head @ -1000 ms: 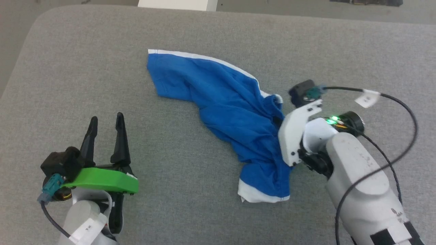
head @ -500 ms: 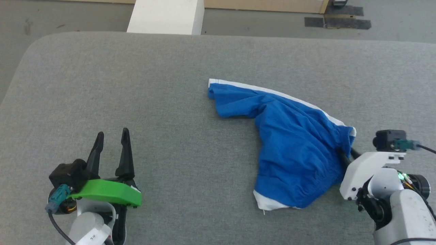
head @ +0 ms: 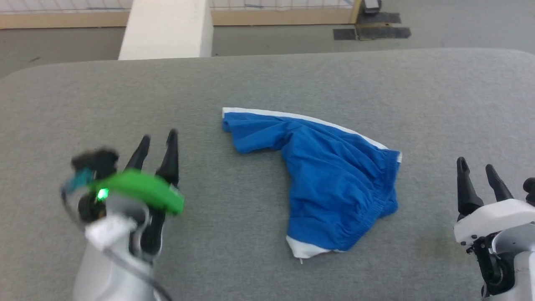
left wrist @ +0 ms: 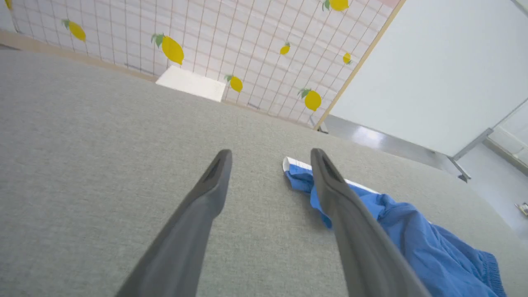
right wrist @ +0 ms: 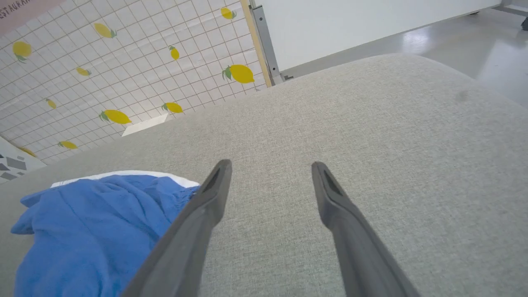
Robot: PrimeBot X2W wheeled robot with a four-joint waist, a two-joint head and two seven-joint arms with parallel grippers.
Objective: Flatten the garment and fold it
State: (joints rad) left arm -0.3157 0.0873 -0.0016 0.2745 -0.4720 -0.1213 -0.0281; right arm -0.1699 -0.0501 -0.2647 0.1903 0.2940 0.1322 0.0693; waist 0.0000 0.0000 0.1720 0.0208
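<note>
The blue garment (head: pixel 334 188) lies rumpled and unfolded near the middle of the grey table (head: pixel 267 79). Its white-edged band runs along the far side, from 10 o'clock round to 3 o'clock, and another white hem shows at 6 o'clock. The left end effector (head: pixel 159 136) is at the garment's 9 o'clock, released, fingers spread and grasping nothing, apart from the cloth. The right end effector (head: pixel 475 164) is at about 4 o'clock, also released and empty, clear of the fabric. A white pillar (head: pixel 167 29) stands beyond the table at 11 o'clock.
</note>
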